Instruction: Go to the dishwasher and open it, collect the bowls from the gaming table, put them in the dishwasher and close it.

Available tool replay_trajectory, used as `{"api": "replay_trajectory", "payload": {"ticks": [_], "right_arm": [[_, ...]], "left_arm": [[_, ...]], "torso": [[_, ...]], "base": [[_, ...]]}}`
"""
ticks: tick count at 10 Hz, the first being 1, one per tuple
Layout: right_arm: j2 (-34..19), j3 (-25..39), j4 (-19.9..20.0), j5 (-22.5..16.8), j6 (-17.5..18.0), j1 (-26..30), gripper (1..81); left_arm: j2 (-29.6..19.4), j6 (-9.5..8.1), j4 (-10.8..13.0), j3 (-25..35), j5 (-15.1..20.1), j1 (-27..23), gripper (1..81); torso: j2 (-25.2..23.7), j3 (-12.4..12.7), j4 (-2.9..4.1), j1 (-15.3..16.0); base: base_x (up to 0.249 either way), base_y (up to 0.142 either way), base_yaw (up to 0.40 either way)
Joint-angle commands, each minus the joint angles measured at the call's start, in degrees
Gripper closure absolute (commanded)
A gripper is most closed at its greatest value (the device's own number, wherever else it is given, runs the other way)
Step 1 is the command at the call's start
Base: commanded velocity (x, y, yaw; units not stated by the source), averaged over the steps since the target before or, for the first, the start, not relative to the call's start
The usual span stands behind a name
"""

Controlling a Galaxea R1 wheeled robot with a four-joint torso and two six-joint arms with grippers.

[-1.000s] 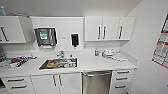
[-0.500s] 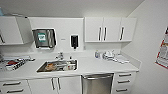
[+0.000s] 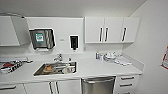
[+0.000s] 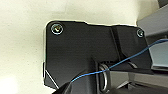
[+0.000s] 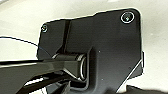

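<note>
I'm facing one closed dishwasher (image 3: 98,85) sitting under the white desk (image 3: 100,68), right of one sink (image 3: 56,69), below three upper cabinet doors (image 3: 111,30); claw states, cannot tell.

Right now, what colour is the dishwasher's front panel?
Silver-grey; the dishwasher shows best in the head view.

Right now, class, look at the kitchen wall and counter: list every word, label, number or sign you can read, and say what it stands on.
No text can be read.
Green label on the paper towel dispenser: too blurred to read.
Small plate on the wall beside the soap dispenser: too small to read.
Red and white sign on the right wall: cut off and blurred.
The dishwasher front shows no legible marking.
</note>
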Motion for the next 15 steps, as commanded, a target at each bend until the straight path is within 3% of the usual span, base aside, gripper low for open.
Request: {"api": "replay_trajectory", "payload": {"ticks": [1,15], "right_arm": [[-1.2,0.2,0.4,-3.4,-0.2,3.4,1.0],[-0.8,-0.6,0.4,-3.2,-0.3,3.0,1.0]], "left_arm": [[-0.8,-0.05,-0.3,0.3,2.9,-3.2,1.0],[-0.1,-0.05,0.1,0.3,2.9,-3.1,1.0]], "torso": [[0.0,0.0,0.0,0.0],[0.0,0.0,0.0,0.0]], "base": [[0.157,0.0,0.0],[0.153,0.0,0.0]]}}
